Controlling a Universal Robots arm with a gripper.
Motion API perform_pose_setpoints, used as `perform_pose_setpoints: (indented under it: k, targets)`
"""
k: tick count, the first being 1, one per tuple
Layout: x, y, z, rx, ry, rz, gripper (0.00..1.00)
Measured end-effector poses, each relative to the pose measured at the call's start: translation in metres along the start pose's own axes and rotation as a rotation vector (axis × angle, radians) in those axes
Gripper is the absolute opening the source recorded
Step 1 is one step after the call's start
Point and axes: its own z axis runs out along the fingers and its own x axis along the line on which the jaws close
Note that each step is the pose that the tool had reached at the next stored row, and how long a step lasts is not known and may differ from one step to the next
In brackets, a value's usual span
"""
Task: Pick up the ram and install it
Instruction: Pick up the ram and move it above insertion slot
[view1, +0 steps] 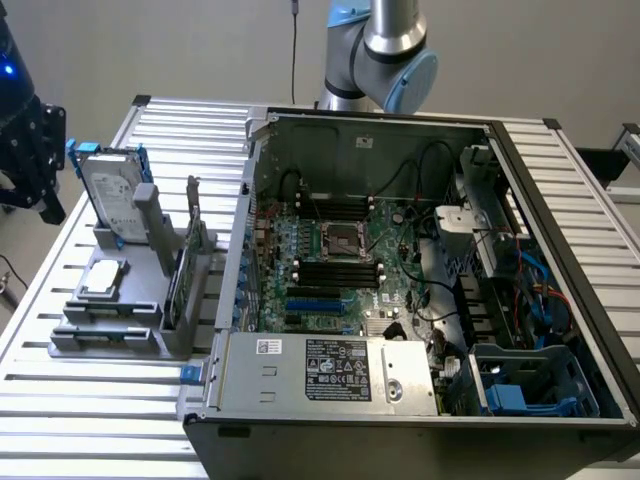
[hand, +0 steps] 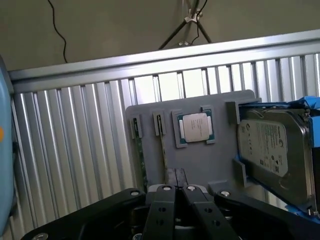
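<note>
Two thin green ram sticks stand on edge in the slots of a grey holder (hand: 200, 160), one ram stick (hand: 163, 150) beside the other (hand: 141, 167). My gripper (hand: 176, 176) hangs above the holder, shut with nothing between its fingers. Its tips overlap the end of the nearer ram stick in the wrist view. The same holder (view1: 140, 290) sits on the slatted table at the exterior view's left, beside the open computer case (view1: 400, 130). Inside the case, black memory slots (view1: 338, 270) lie on the motherboard next to the processor socket (view1: 340, 240).
A silver hard drive with blue rails (hand: 265, 145) (view1: 112, 195) leans in the holder, and a square processor chip (hand: 196, 126) (view1: 103, 280) lies flat in it. The arm's elbow (view1: 385, 50) rises behind the case. Black equipment (view1: 25, 130) stands off the table's right edge.
</note>
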Motion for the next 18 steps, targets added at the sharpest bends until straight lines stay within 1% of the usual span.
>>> perform_pose_setpoints:
  k: [6, 7, 8, 11, 13, 14, 18]
  targets:
    - [0.003, -0.0010, 0.0077, 0.0003, 0.0012, -0.036, 0.12]
    - [0.004, -0.0016, 0.0095, 0.0004, 0.0013, -0.039, 0.17]
    - [0.004, -0.0020, 0.0113, 0.0004, 0.0015, -0.041, 0.17]
    - [0.007, -0.0031, 0.0167, 0.0004, 0.0016, -0.046, 0.36]
    - [0.009, -0.0038, 0.0203, 0.0003, 0.0018, -0.049, 0.36]
    - [0.010, -0.0041, 0.0221, 0.0004, 0.0018, -0.050, 0.42]
    - [0.013, -0.0072, 0.0294, 0.0004, 0.0021, -0.061, 0.42]
